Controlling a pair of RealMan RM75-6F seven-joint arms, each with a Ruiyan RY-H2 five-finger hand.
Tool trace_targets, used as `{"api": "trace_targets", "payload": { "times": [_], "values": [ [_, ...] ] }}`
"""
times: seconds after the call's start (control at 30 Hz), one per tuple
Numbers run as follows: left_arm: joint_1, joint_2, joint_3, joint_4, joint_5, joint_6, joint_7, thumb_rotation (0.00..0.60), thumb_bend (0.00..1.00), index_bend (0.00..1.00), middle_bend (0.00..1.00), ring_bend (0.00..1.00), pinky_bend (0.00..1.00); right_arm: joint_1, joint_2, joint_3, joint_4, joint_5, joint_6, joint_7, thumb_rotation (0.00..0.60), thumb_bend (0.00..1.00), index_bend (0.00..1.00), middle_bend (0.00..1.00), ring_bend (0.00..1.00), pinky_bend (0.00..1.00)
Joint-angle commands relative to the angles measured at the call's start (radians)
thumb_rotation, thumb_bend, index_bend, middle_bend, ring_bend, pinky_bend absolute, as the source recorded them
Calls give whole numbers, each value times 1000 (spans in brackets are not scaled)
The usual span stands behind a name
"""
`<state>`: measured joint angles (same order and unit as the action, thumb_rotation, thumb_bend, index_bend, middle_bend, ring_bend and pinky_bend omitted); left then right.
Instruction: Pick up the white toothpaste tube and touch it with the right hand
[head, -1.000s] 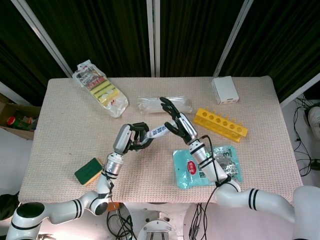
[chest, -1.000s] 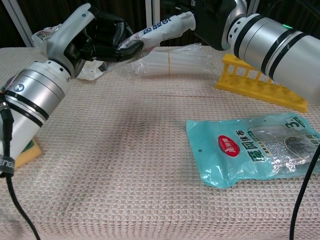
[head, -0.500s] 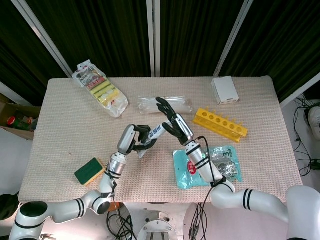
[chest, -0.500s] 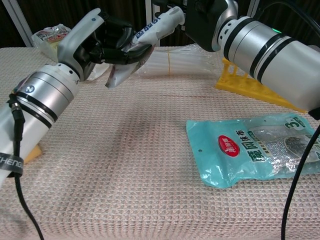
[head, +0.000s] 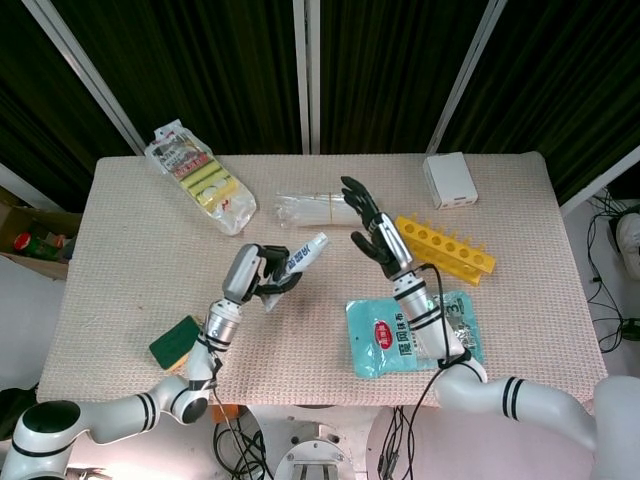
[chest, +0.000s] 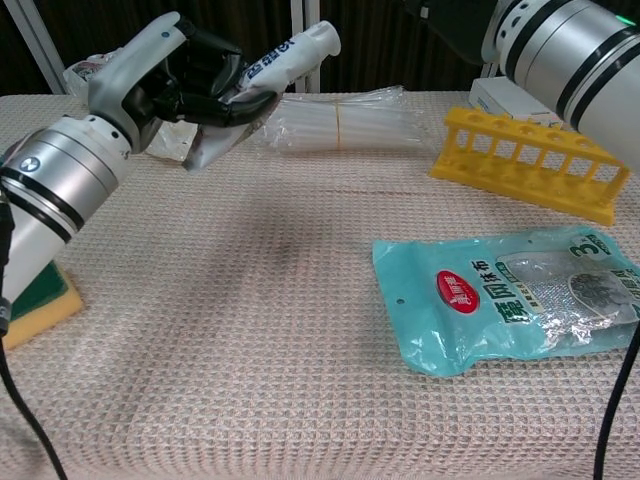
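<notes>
One white toothpaste tube with blue lettering: held off the bench by the left hand, whose dark fingers wrap its lower half; cap end points up and toward the right hand. In the chest view the tube slants upward from the left hand, its flat crimped end hanging below the fingers.

One right hand: raised over the bench, fingers spread apart, holding nothing, apart from the tube.

One bench with a beige woven cover.

One yellow plastic test-tube rack, just beside the right hand.

One teal foil pouch with a red label, lying flat near the front edge.

One clear plastic packet, behind the tube.

One clear bag of yellow sponges, rear left.

One white box, rear right.

One green-and-yellow sponge, front left.
</notes>
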<state>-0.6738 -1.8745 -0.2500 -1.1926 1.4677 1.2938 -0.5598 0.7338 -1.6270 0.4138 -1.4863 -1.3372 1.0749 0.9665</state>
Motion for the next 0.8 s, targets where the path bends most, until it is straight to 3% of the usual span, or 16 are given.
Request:
{"api": "trace_targets", "payload": {
  "times": [0.03, 0.3, 0.4, 0.47, 0.53, 0.63, 0.8],
  "values": [
    [7, 50, 23, 11, -8, -41, 57, 600, 488, 827, 953, 787, 821, -45, 80, 34, -39, 24, 43, -45, 191, 0, 0, 0, 0, 0],
    [-8, 110, 72, 22, -4, -125, 187, 600, 480, 803, 934, 764, 804, -112, 193, 45, -118, 25, 98, -87, 194, 0, 0, 0, 0, 0],
    [-21, 135, 109, 24, 17, -173, 223, 600, 402, 620, 730, 582, 670, -125, 207, 37, -128, 27, 103, -97, 191, 0, 0, 0, 0, 0],
    [-32, 164, 132, 10, 13, -227, 279, 600, 281, 306, 377, 302, 416, -132, 211, 28, -128, 27, 105, -102, 192, 0, 0, 0, 0, 0],
    [-29, 170, 130, 1, -1, -230, 328, 600, 205, 129, 177, 142, 264, -136, 213, 21, -125, 25, 108, -110, 193, 0, 0, 0, 0, 0],
    [-9, 166, 118, -2, -15, -189, 373, 600, 125, 66, 66, 77, 205, -146, 218, 6, -121, 16, 121, -139, 192, 0, 0, 0, 0, 0],
    [33, 238, 113, -78, -56, -158, 480, 582, 22, 59, 46, 69, 201, -191, 264, -74, -130, -45, 152, -276, 193, 0, 0, 0, 0, 0]
  ]
}}
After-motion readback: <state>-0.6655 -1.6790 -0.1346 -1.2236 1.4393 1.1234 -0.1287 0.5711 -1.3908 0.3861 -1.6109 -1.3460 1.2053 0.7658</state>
